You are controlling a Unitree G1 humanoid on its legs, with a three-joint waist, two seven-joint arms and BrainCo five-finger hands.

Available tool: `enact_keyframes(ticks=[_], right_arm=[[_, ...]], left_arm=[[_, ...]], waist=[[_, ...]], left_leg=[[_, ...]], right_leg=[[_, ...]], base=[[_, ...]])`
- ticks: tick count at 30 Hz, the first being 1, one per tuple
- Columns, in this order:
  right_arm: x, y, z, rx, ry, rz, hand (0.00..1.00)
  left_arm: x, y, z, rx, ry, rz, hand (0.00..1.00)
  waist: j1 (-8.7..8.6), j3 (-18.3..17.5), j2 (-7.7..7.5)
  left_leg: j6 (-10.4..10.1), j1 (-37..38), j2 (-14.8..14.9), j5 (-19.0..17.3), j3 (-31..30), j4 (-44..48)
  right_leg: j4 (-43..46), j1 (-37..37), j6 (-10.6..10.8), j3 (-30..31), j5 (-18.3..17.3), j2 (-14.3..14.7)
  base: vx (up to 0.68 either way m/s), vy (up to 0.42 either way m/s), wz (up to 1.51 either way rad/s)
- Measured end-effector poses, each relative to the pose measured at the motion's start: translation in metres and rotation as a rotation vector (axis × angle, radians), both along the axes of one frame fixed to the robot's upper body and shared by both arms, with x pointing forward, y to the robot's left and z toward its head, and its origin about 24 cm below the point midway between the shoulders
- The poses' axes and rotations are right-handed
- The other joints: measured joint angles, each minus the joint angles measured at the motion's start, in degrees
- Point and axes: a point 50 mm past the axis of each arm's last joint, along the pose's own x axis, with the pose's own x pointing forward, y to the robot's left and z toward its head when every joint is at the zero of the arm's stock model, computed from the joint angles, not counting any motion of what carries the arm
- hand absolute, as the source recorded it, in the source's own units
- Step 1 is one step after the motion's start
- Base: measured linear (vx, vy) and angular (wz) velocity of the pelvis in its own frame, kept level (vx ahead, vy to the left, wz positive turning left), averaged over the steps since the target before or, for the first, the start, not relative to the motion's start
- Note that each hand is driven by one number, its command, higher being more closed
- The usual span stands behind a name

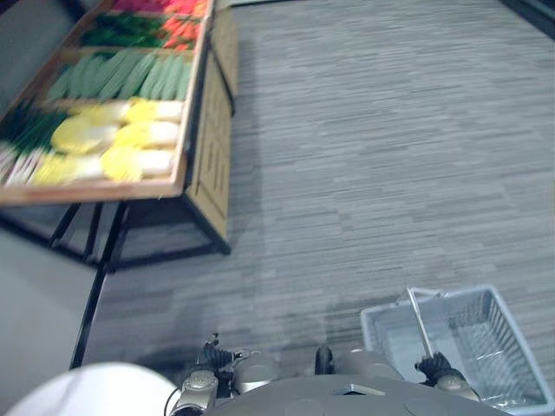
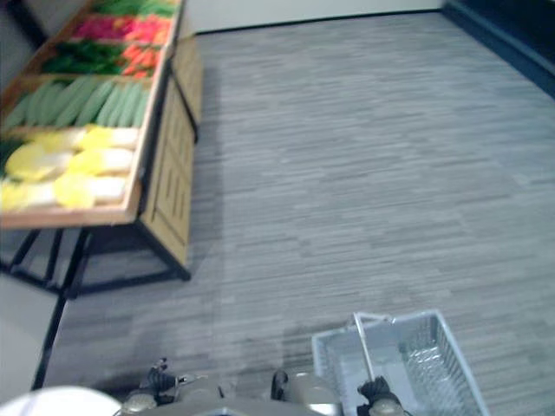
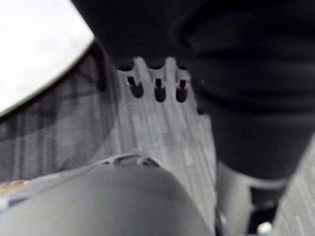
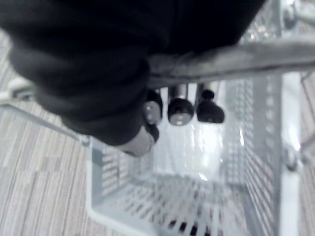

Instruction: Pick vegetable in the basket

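The right robot hand (image 4: 179, 110) is curling its fingers tight round the handle (image 4: 236, 56) of the plastic basket (image 1: 512, 325), which is hanging low over the floor, and the basket is looking empty, nothing but bare mesh at the bottom. The left robot hand (image 3: 156, 78) is hanging loose by the side, fingers relaxed, holding nothing. The vegetables are sitting well apart from the basket, up on the sloping surface (image 1: 95, 192): pale cabbages (image 1: 113, 139) are lining its near edge, cucumbers (image 1: 121, 76) are lying in the row behind, and dark greens (image 1: 126, 30) and red vegetables (image 1: 178, 30) are filling the far end. To do this well, the robot is needing to close on the surface's near corner first, keeping the basket level and clear of the frame, then reaching with the free left hand for a cabbage at the near edge, the easiest pick.
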Motion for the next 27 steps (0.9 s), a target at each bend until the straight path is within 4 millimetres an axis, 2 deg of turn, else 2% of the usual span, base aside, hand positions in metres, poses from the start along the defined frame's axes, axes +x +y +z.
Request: enact_keyframes(ticks=[1, 2, 4, 5, 6, 7, 8, 9, 10, 11, 12, 13, 14, 15, 16, 17, 19, 20, 21, 22, 23, 24, 25, 26, 27], right_arm=[[-0.002, -0.002, 0.000, -0.004, -0.001, -0.013, 1.00], [-0.008, -0.004, 0.000, -0.009, 0.004, -0.030, 1.00], [-0.014, -0.003, -0.001, -0.003, 0.010, -0.056, 1.00], [-0.016, 0.000, -0.002, 0.004, 0.012, -0.077, 1.00], [-0.020, 0.004, -0.003, 0.011, 0.014, -0.077, 1.00], [-0.021, 0.007, -0.004, 0.020, 0.011, -0.077, 1.00], [-0.025, 0.009, -0.005, 0.026, 0.013, -0.079, 1.00], [-0.024, 0.012, -0.005, 0.030, -0.001, -0.096, 1.00], [-0.024, 0.014, -0.006, 0.039, -0.006, -0.111, 1.00], [-0.025, 0.018, -0.007, 0.049, -0.010, -0.127, 1.00], [-0.027, 0.020, -0.008, 0.058, -0.010, -0.139, 1.00], [-0.032, 0.022, -0.008, 0.060, -0.005, -0.155, 1.00], [-0.034, 0.022, -0.008, 0.066, -0.008, -0.178, 1.00], [-0.034, 0.022, -0.008, 0.067, -0.008, -0.179, 1.00], [-0.030, 0.023, -0.008, 0.073, -0.027, -0.191, 1.00], [-0.028, 0.024, -0.007, 0.078, -0.044, -0.209, 1.00], [-0.027, 0.023, -0.007, 0.076, -0.051, -0.219, 1.00], [-0.026, 0.022, -0.006, 0.075, -0.062, -0.226, 1.00], [-0.026, 0.020, -0.006, 0.073, -0.066, -0.240, 1.00], [-0.028, 0.020, -0.006, 0.072, -0.063, -0.248, 1.00], [-0.033, 0.022, -0.007, 0.081, -0.052, -0.267, 1.00], [-0.034, 0.018, -0.007, 0.074, -0.056, -0.299, 1.00], [-0.035, 0.015, -0.006, 0.066, -0.058, -0.309, 1.00], [-0.036, 0.011, -0.004, 0.057, -0.067, -0.322, 1.00], [-0.039, 0.011, -0.005, 0.058, -0.058, -0.326, 1.00]], left_arm=[[0.004, 0.000, 0.001, -0.003, -0.014, 0.004, 0.00], [0.009, 0.001, 0.002, 0.002, -0.024, -0.008, 0.00], [0.012, -0.001, 0.003, 0.003, -0.029, -0.029, 0.00], [0.014, -0.002, 0.004, 0.002, -0.036, -0.035, 0.00], [0.012, 0.002, 0.004, 0.012, -0.029, -0.038, 0.00], [0.011, 0.005, 0.004, 0.022, -0.025, -0.040, 0.00], [0.012, 0.008, 0.005, 0.030, -0.024, -0.044, 0.00], [0.012, 0.011, 0.005, 0.040, -0.020, -0.054, 0.00], [0.011, 0.014, 0.005, 0.046, -0.017, -0.056, 0.00], [0.010, 0.016, 0.005, 0.055, -0.005, -0.065, 0.00], [0.007, 0.018, 0.005, 0.061, 0.002, -0.073, 0.00], [0.005, 0.017, 0.004, 0.059, 0.009, -0.076, 0.00], [0.004, 0.015, 0.004, 0.045, 0.009, -0.062, 0.00], [0.004, 0.015, 0.004, 0.044, 0.009, -0.062, 0.00], [0.007, 0.014, 0.004, 0.040, 0.003, -0.062, 0.00], [0.011, 0.011, 0.004, 0.035, -0.006, -0.063, 0.00], [0.014, 0.006, 0.004, 0.021, -0.015, -0.064, 0.00], [0.017, 0.002, 0.004, 0.012, -0.023, -0.066, 0.00], [0.019, 0.001, 0.004, 0.007, -0.028, -0.062, 0.00], [0.019, 0.002, 0.005, 0.008, -0.031, -0.055, 0.00], [0.018, 0.008, 0.005, 0.011, -0.039, -0.003, 0.00], [0.017, 0.004, 0.004, -0.010, -0.043, 0.042, 0.00], [0.018, -0.001, 0.004, -0.028, -0.047, 0.045, 0.00], [0.016, -0.011, 0.002, -0.056, -0.048, 0.066, 0.00], [0.012, -0.014, 0.001, -0.069, -0.048, 0.094, 0.00]], waist=[[0.01, 0.2, 0.06], [-0.08, 0.3, -0.01], [-0.02, 0.3, 0.07], [0.92, 0.3, -0.26], [1.95, -0.1, -1.33], [1.76, -0.4, -2.07], [1.46, -0.7, -3.13], [1.48, -0.5, -4.21], [1.54, -0.3, -4.74], [1.02, -0.1, -5.21], [-0.05, 0.0, -5.63], [-0.43, 0.2, -5.55], [-0.88, 0.4, -4.61], [-1.00, 0.5, -4.55], [-1.62, 0.6, -4.26], [-1.79, 0.7, -3.95], [-1.85, 0.8, -3.26], [-2.10, 0.7, -3.25], [-2.12, 0.6, -3.50], [-1.96, 0.6, -4.05], [-1.55, 1.0, -5.95], [-1.67, 1.9, -3.81], [-1.89, 2.1, -3.40], [-1.72, 2.0, -2.50], [-1.59, 1.6, -2.03]], left_leg=[[-0.3, -2.2, -1.6, 0.4, -0.3, -6.5], [-0.7, -3.8, -3.9, 2.8, 0.1, -15.9], [-0.4, -4.3, -5.6, 7.5, 1.1, -25.6], [1.8, -4.4, -6.0, 12.6, 1.7, -27.6], [5.0, -3.6, -7.3, 14.6, 1.6, -27.0], [6.2, -3.3, -8.3, 13.5, 1.6, -26.6], [7.4, -2.5, -9.5, 12.0, 1.7, -26.5], [7.2, 0.0, -10.9, 10.3, 1.6, -27.3], [7.3, 1.7, -11.8, 9.9, 1.2, -28.1], [7.7, 4.4, -12.8, 9.1, -0.2, -29.4], [7.9, 7.2, -13.4, 8.6, -1.5, -30.1], [7.9, 11.2, -13.9, 8.0, -3.6, -31.7], [7.9, 15.8, -13.6, 8.0, -6.7, -34.6], [7.9, 16.3, -13.4, 8.0, -7.0, -34.8], [7.8, 18.5, -12.3, 8.0, -9.6, -36.4], [7.4, 19.7, -11.2, 7.8, -11.7, -37.1], [6.6, 20.7, -9.3, 7.2, -14.2, -37.7], [5.0, 20.7, -7.6, 6.2, -16.7, -37.7], [3.4, 20.7, -6.9, 4.8, -18.3, -37.7], [2.3, 20.8, -6.7, 3.7, -19.3, -37.7], [-0.2, 22.4, -6.0, 0.4, -21.1, -38.1], [-1.8, 24.1, -3.7, -0.7, -21.4, -38.2], [-2.0, 23.9, -3.4, -0.8, -21.3, -36.6], [-1.5, 22.7, -3.7, -0.6, -20.6, -32.8], [-1.1, 22.7, -3.1, -0.3, -21.3, -31.1]], right_leg=[[-1.7, 1.3, -0.1, 0.6, -0.1, -0.7], [-3.5, 3.5, 0.8, 1.1, -0.4, -1.2], [-5.2, 5.3, 2.4, 1.4, -0.8, -1.3], [-4.8, 6.3, 3.4, 2.4, -2.3, -1.4], [-2.3, 6.7, 5.3, 3.1, -5.1, -2.9], [0.2, 6.6, 6.6, 3.1, -6.4, -4.0], [5.7, 4.6, 8.8, 2.6, -7.7, -5.2], [20.4, -0.8, 13.3, 1.8, -8.1, -6.7], [27.1, -2.9, 16.5, 1.7, -7.0, -7.3], [36.2, -5.9, 21.0, 1.8, -3.5, -8.4], [43.1, -7.6, 20.9, 1.0, -2.6, -9.6], [48.4, -9.2, 20.2, -1.4, -3.2, -11.5], [48.8, -11.4, 17.2, -5.1, -5.0, -13.9], [48.6, -11.7, 16.9, -5.5, -5.1, -14.1], [44.6, -13.8, 14.6, -7.8, -6.4, -14.8], [39.6, -15.8, 13.7, -7.6, -6.8, -14.5], [30.0, -17.5, 13.2, -6.0, -6.1, -13.5], [15.9, -18.7, 13.4, -1.0, -1.2, -12.9], [8.1, -19.1, 13.7, 1.5, 3.0, -13.5], [3.4, -18.8, 14.2, 3.0, 5.3, -14.5], [-1.3, -17.8, 17.6, 4.6, 9.6, -16.4], [3.7, -17.6, 18.0, 3.0, 10.9, -14.8], [7.1, -18.1, 17.1, 2.5, 9.3, -14.5], [14.7, -19.1, 15.7, 2.5, 3.1, -14.3], [19.4, -19.0, 14.6, 2.1, -1.0, -13.9]], base=[[0.34, 0.283, -0.66], [0.38, 0.272, -0.44], [0.33, 0.188, -0.23], [0.44, 0.238, -0.45], [0.49, 0.249, -0.38], [0.56, 0.235, -0.11], [0.53, 0.216, 0.09], [0.51, 0.213, 0.09], [0.38, 0.175, 0.28], [0.40, 0.152, 0.57], [0.62, 0.133, 0.87], [0.72, 0.083, 1.07], [0.51, 0.016, 0.84], [0.46, -0.080, 0.96], [0.44, -0.147, 0.91], [0.52, -0.197, 1.02], [0.42, -0.277, 0.97], [0.50, -0.415, 1.28], [0.42, -0.393, 1.22], [0.47, -0.479, 1.04], [0.46, -0.532, 0.99], [0.43, -0.514, 1.00], [0.37, -0.440, 0.95], [0.35, -0.387, 1.03], [0.44, -0.449, 1.02]])
